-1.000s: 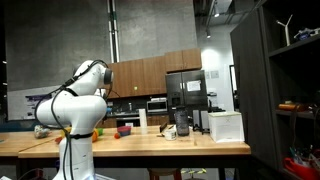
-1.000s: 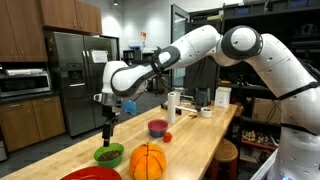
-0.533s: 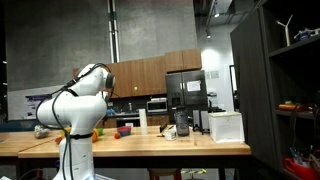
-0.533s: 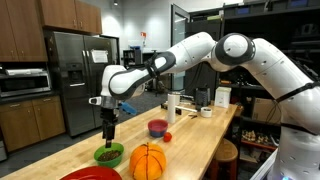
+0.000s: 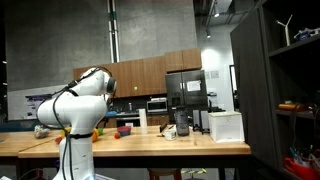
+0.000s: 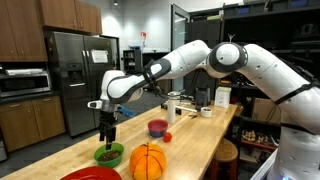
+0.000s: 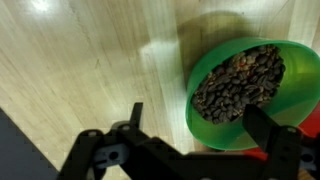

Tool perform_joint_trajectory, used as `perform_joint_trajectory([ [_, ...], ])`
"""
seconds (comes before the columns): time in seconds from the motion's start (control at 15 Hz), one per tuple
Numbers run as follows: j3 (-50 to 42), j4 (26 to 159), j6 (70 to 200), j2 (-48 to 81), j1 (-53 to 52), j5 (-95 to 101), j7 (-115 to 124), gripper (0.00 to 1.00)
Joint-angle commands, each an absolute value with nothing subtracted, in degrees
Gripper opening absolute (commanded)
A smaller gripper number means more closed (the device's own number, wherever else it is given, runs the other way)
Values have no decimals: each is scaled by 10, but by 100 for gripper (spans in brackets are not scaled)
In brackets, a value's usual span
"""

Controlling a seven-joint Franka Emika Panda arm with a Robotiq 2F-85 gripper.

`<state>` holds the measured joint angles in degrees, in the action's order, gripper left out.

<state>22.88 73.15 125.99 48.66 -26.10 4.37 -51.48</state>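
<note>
Found the black two-finger gripper [image 6: 106, 141] pointing straight down, just above the round green plastic bowl [image 6: 117, 151] on the light wooden table [image 6: 205, 130]. Logged jaws spread wide, clamped on nothing. In the wrist view [image 7: 193, 108] noted one finger [image 7: 134, 116] over bare wood just beside the green plastic bowl [image 7: 300, 100] and the other over its fill, so straddling the rim; cannot tell whether touching. Recorded the bowl as partly filled with small brown pellets [image 7: 240, 78]. Placed a ribbed orange pumpkin-shaped ball [image 6: 148, 161] just beside the bowl, toward the camera in that exterior view. Placed a round magenta bowl [image 6: 158, 128] near the green bowl, farther along the table, with a small red object [image 6: 167, 137] just next to it. Marked a red round dish [image 6: 88, 175] at the frame's lower edge, near the bowl.
</note>
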Motion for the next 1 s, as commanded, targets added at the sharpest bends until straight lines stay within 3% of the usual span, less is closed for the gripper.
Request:
perform_joint_trajectory([
  [0.0,227,689,1246,513,-268,51,-540,100],
  [0.07,226,683,1245,518,-269,51,-544,100],
  [0.13,226,678,1245,523,-270,49,-546,75],
  [0.2,226,673,1243,526,-271,49,-549,74],
  [0.33,225,665,1241,532,-273,49,-550,62],
  [0.67,225,665,1238,530,-272,51,-546,20],
  [0.87,226,666,1229,526,-268,48,-545,0],
  [0.93,227,667,1225,524,-267,47,-544,0],
])
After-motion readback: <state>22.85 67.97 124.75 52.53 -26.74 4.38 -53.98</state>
